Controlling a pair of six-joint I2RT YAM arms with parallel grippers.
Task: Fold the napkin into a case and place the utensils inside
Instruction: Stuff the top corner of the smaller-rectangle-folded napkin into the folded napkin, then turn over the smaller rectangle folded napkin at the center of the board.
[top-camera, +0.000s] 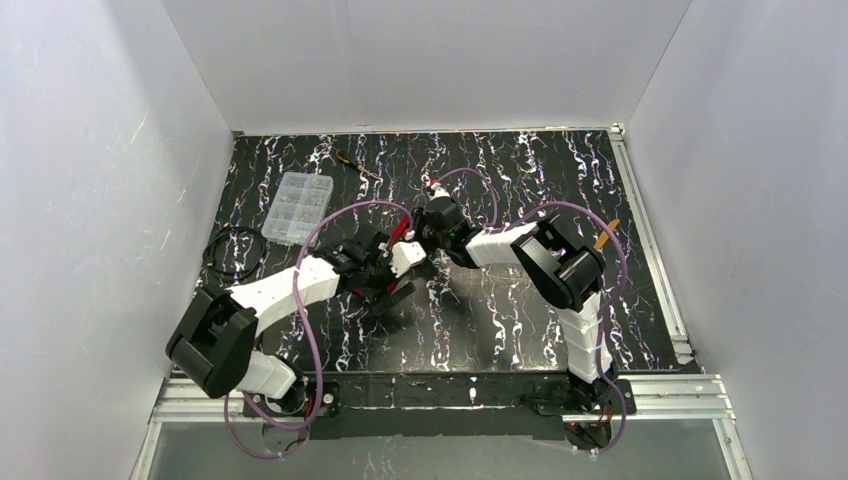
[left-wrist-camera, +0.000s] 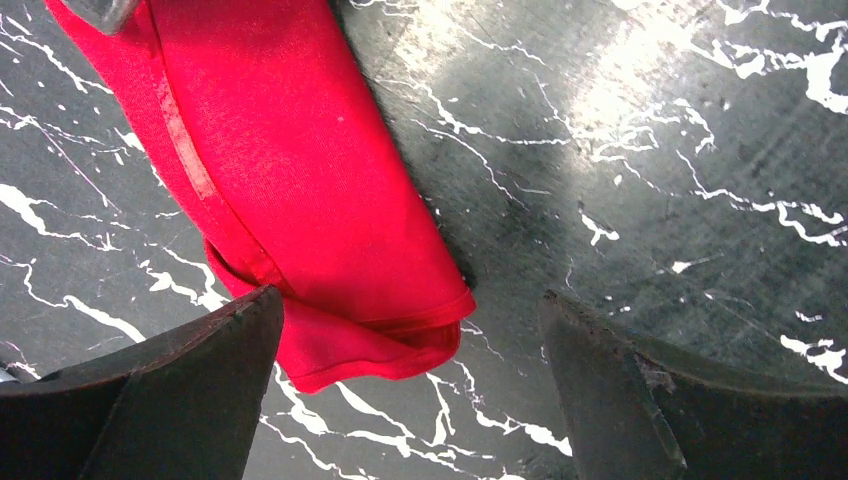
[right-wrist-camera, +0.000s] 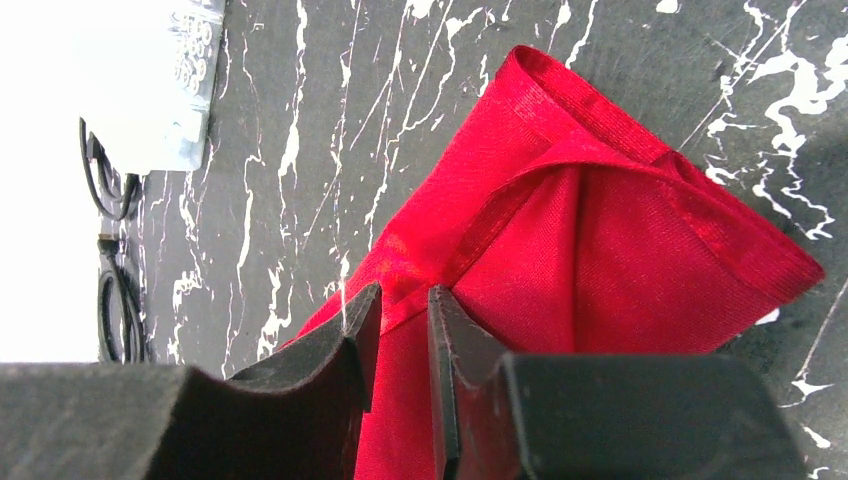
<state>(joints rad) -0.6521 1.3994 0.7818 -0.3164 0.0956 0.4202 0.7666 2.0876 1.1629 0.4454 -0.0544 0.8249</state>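
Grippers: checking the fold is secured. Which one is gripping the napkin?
The right gripper, fingers pinched on a fold of the red napkin. The left gripper stands wide open over the napkin's end, holding nothing.

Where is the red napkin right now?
The napkin lies folded near the middle of the black marbled table, mostly hidden in the top view: the left gripper hangs open over one end and the right gripper pinches the other.

Clear compartment box (top-camera: 293, 206) near coiled black cable (top-camera: 232, 255).
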